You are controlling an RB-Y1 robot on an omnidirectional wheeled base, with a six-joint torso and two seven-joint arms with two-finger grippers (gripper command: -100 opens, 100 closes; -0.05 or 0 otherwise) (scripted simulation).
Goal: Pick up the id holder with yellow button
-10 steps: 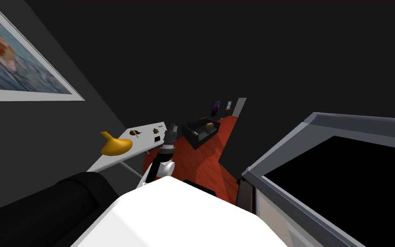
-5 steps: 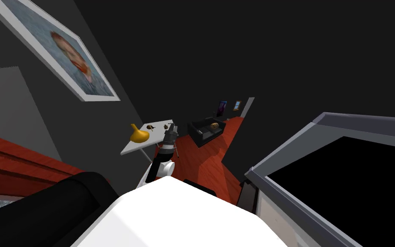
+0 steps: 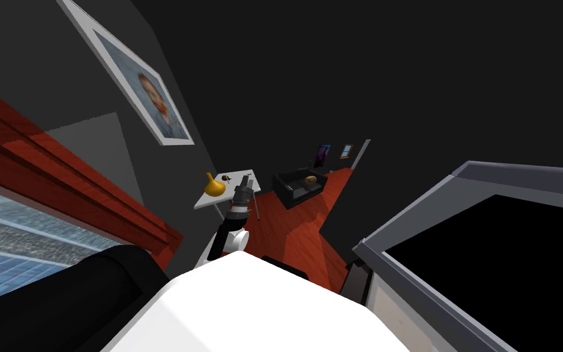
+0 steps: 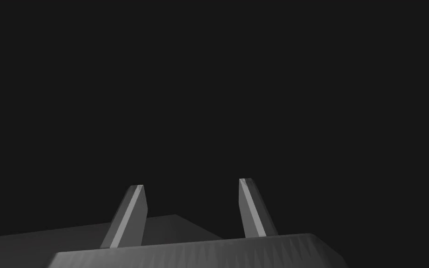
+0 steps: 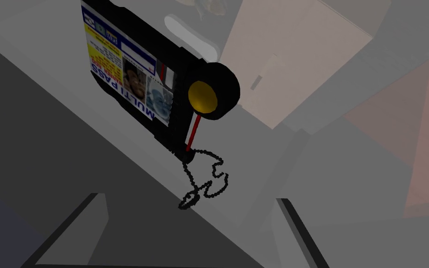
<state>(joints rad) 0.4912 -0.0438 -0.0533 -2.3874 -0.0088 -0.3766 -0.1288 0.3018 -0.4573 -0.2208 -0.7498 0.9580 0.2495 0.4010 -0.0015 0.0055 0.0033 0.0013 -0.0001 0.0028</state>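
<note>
- Id holder (image 5: 130,88) pickup: approach stage only. Nothing is gripped or lifted. As you stand, the final reach, the close and the lift are all left to do.
- Dark sofa (image 3: 298,185): on the red floor, far and to the right of the table. It plays no part in the job.
- White table (image 3: 207,201): far ahead, slightly left. Your right arm is over another, nearer surface. A yellow vase (image 3: 214,187) stands toward its left end.
- Your right gripper (image 5: 190,197): poised above the nearer surface and looking at the holder. Jaws wide apart, nothing between them that they press on.
- Your left gripper (image 4: 191,183): jaws apart and empty, facing a flat dark surface. Idle, by the look of it.
- Holder itself: black, lying flat on the pale surface with the printed card face up. It is just beyond the right fingertips and not touching them.
- Round black reel (image 5: 213,90): at one end of the holder, carrying the yellow button (image 5: 203,97). That marks this as the right target.
- Thin black chain (image 5: 204,184): trails from the holder's corner toward the gripper, with its loose end lying about level with the fingertips. You will likely want to close on the body, not on this.
</note>
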